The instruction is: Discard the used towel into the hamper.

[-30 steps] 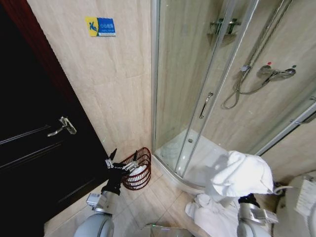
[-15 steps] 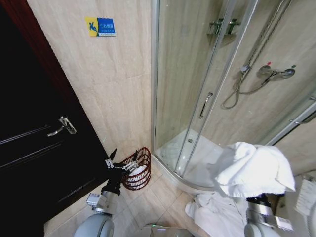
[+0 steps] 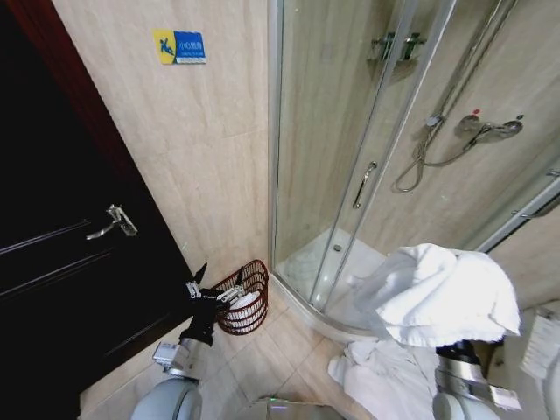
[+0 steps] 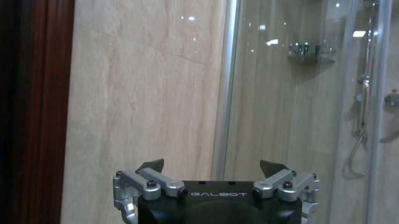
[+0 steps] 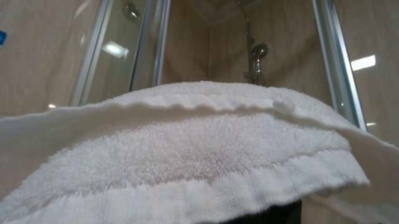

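Head view, going left to right: dark door (image 3: 61,254), then left gripper (image 3: 214,284) low by the wall, fingers spread wide, gripping nothing. Below its tips, not touching, the hamper (image 3: 245,297), round, red wire, standing on the tile floor (image 3: 280,350). Far off to the right, across the floor, the towel (image 3: 437,293), heaped over the right gripper (image 3: 455,354); cannot tell how its fingers sit under there. So, a long way leftward to the hamper. More white cloth (image 3: 376,381) below. Glass shower (image 3: 350,175) behind.
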`<state>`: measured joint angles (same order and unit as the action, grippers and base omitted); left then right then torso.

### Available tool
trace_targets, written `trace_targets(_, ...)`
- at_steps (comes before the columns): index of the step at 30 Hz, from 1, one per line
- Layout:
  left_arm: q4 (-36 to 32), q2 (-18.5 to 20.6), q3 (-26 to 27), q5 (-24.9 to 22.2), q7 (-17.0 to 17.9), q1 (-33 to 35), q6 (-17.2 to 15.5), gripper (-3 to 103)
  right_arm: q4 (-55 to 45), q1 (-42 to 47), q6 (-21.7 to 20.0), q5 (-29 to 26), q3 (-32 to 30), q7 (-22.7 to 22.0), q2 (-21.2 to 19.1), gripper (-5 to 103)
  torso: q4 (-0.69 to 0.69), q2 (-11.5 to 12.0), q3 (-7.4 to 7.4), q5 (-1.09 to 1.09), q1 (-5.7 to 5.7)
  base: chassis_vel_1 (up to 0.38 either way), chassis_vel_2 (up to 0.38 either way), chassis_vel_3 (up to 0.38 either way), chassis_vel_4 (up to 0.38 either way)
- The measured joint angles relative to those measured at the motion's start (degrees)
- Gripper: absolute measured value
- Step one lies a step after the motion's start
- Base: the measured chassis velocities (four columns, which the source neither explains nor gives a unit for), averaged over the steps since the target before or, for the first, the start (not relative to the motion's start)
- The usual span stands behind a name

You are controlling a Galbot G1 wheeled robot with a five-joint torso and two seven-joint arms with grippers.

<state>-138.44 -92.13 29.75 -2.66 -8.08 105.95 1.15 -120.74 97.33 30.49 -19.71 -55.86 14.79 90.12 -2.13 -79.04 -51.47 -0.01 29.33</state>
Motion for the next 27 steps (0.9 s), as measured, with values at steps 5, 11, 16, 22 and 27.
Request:
trace_targets(5, 0.0, -0.01, 0.0, 0.0, 0.0, 0.01, 0.0, 100, 0.16, 0.05, 0.36, -0.46, -0.24, 0.7, -0.25, 11, 0.01, -0.02, 0.01, 0.02, -0.05, 0.171, -0.174, -0.197, 0.17)
trace_targets(11, 0.0, 0.0, 0.0, 0.0, 0.0, 0.02, 0.0, 100, -0.72, -0.38, 0.48, -0.39, -0.27, 0.88, -0.35, 11, 0.01, -0.05, 0.02, 0.0, -0.09, 0.123, -0.124, -0.133, 0.127)
trace_targets(16, 0.0, -0.01, 0.0, 0.0, 0.0, 0.01, 0.0, 100, -1.33, -0.71, 0.56, -0.49, 0.06, 1.92, -0.45, 11, 0.01, -0.02, 0.0, 0.01, -0.01, 0.008, 0.004, 0.002, 0.011)
trace_targets(22, 0.0, -0.01, 0.0, 0.0, 0.0, -0.01, 0.0, 100, -1.16, -2.12, 0.64, -1.01, 0.55, 3.89, -0.94, 11, -0.01, 0.02, -0.02, 0.0, 0.04, -0.018, 0.05, 0.068, -0.037)
trace_targets(27, 0.0, 0.0, 0.0, 0.0, 0.0, 0.01, 0.0, 100, -1.07, -2.01, 0.17, -3.34, 0.74, 4.56, -1.57, 11, 0.0, 0.0, 0.0, 0.01, -0.02, 0.055, 0.028, 0.018, 0.033)
